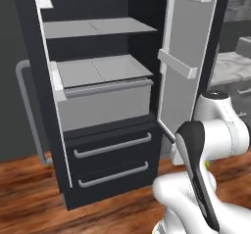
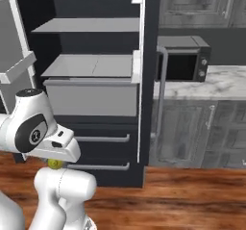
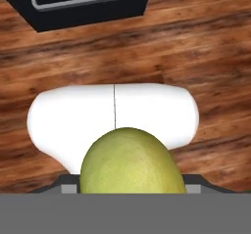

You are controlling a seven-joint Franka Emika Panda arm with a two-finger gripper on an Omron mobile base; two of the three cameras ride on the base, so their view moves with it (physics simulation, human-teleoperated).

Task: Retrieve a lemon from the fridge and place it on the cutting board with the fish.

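The lemon (image 3: 128, 162), dull yellow-green, looms large at the bottom of the hand view and hides the fingertips. In the right base view the lemon (image 2: 54, 164) peeks out under the white hand, where my gripper (image 2: 55, 159) is shut on it, over the arm's own white link. The arm is folded back in front of the fridge (image 1: 103, 105). Both fridge doors stand open, showing pale grey shelves (image 1: 98, 27) and a bin (image 1: 105, 101). In the left base view a sliver of the lemon (image 1: 208, 163) shows by the wrist. The cutting board and the fish are out of view.
Two handled fridge drawers (image 1: 112, 147) sit shut below the shelves. The open right door (image 1: 186, 57) stands close to the arm. A black microwave (image 2: 185, 58) rests on the marbled counter (image 2: 216, 82) above grey cupboards (image 2: 187, 137). Wooden floor (image 1: 29, 194) spreads below.
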